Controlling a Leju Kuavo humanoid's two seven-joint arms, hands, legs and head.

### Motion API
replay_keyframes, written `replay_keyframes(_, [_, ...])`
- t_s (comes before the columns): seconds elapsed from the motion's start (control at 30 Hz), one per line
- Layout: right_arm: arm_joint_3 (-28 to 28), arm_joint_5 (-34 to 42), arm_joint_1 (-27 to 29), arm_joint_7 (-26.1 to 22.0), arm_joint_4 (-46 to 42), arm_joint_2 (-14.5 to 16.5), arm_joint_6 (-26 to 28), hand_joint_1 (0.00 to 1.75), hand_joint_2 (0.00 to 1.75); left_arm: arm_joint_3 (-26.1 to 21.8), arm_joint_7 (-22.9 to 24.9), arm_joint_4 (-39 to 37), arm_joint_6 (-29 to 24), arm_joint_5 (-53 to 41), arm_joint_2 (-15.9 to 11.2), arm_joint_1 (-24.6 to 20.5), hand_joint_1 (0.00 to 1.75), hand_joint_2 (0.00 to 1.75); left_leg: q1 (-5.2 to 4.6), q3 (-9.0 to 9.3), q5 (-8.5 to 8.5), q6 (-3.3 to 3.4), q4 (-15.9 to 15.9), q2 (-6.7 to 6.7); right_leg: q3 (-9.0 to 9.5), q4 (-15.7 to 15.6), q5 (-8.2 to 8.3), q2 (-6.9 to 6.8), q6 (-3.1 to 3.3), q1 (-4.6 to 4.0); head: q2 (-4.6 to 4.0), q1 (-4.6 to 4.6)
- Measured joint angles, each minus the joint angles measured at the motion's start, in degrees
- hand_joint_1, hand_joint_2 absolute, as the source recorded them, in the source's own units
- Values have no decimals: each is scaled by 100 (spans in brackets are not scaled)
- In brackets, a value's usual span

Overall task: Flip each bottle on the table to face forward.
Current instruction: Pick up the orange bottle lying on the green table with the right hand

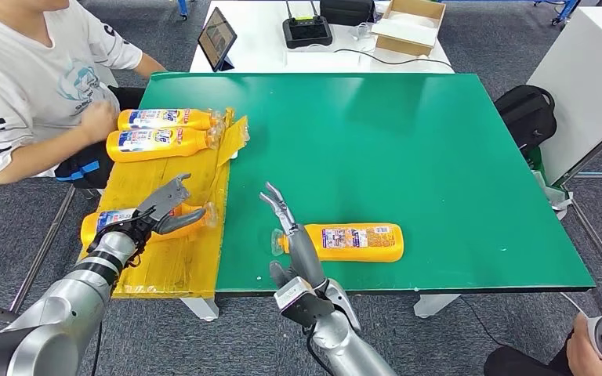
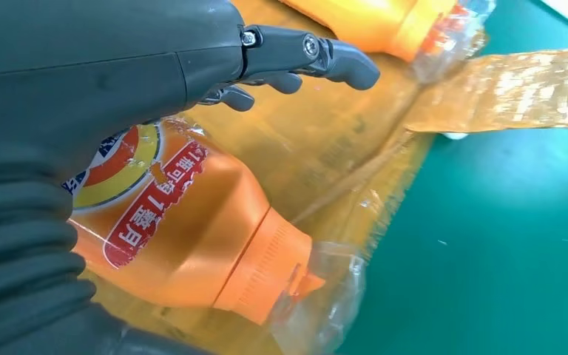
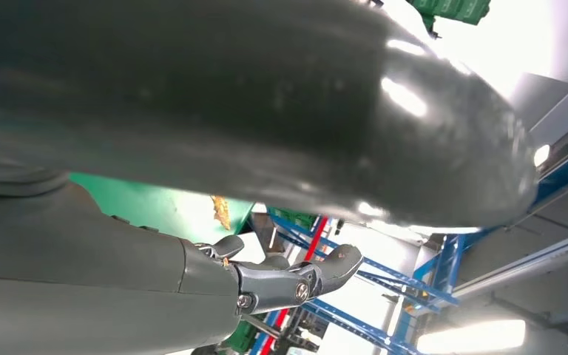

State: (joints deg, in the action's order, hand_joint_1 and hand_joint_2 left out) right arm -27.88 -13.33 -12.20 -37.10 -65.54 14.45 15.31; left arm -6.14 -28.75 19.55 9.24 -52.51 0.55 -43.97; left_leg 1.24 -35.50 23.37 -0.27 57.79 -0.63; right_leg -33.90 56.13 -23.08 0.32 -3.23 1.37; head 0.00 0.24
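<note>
covering grey carpet, green table (image 1: pixel 439 157) (yellow mat (image 1: pixel 165 258) at left); both hands open, empty.

Silver jointed arms end in grey ribbed wrist covers and dark, screw-pinned fingers (image 2: pixel 340 61).

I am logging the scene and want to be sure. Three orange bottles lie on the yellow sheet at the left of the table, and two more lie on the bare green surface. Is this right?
Not quite. The head view shows one bottle on the bare green surface, not two, beside the right hand. The three bottles on the yellow sheet are correct.
</note>
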Motion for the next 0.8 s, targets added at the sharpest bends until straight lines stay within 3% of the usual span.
replay_keyframes(0.17, [48,42,-13,-28,97,2,-104,0,0,-291,-787,163,559,985,70,134,0,0,0,-17,0,0,1,1,-18,0,0,0,-1,0,0,4])
replay_keyframes(0.27, [81,17,-11,-29,137,2,-143,0,0,-415,-996,387,659,1662,205,298,0,0,-1,-33,0,0,3,6,-35,0,4,1,-4,1,0,4])
replay_keyframes(0.4, [123,-65,8,12,171,6,-147,0,0,-503,-1102,802,79,2448,445,485,0,175,-1,-42,1,1,4,6,-46,0,5,2,-5,0,0,3])
replay_keyframes(0.5, [133,-179,23,91,185,7,-116,0,0,-553,-1139,1300,-865,3082,648,691,0,175,0,-47,6,-3,4,10,-54,0,4,3,-5,-1,0,2])
replay_keyframes(0.63, [142,-492,14,389,188,-44,36,0,175,-416,-1149,2363,-2244,3960,841,1152,0,175,1,-56,9,-7,4,15,-68,0,2,6,-4,-1,0,2])
replay_keyframes(0.7, [191,-711,2,647,132,-149,120,0,175,-295,-1150,2938,-2618,4390,887,1439,0,175,1,-61,10,-7,4,14,-71,-1,1,6,-4,0,0,2])
replay_keyframes(0.8, [348,-973,-34,977,-66,-403,162,0,175,-185,-1151,3693,-2737,4760,945,1866,0,175,-1,-70,10,-6,4,10,-74,-3,0,3,-4,1,0,4])
